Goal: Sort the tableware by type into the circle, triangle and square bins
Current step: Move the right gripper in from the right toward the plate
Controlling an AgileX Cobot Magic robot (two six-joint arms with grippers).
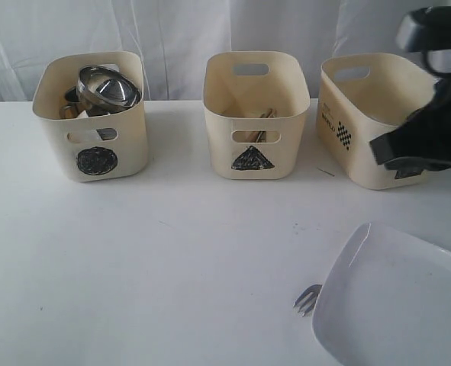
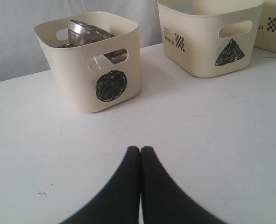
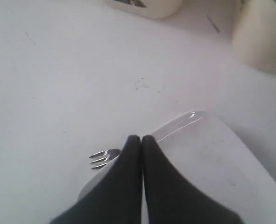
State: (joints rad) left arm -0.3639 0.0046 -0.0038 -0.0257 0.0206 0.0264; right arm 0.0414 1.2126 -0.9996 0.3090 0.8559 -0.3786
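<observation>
A large white squarish plate [image 1: 397, 305] lies at the front right of the table, and a steel fork [image 1: 307, 297] pokes its tines out from under the plate's left edge. My right gripper [image 3: 141, 137] is shut and empty, hovering above the plate [image 3: 212, 158] beside the fork [image 3: 105, 157]; in the exterior view this gripper [image 1: 375, 152] hangs in front of the square bin [image 1: 362, 91]. A steel bowl [image 1: 107, 88] sits tilted in the circle bin [image 1: 57, 145]. Cutlery [image 1: 265, 118] shows inside the triangle bin [image 1: 256, 91]. My left gripper [image 2: 140, 148] is shut and empty over bare table, short of the circle bin [image 2: 123, 56].
Three cream bins stand in a row along the back of the white table, with a white curtain behind them. The left wrist view also shows the steel bowl [image 2: 88, 32] and the triangle bin [image 2: 198, 51]. The left arm is outside the exterior view.
</observation>
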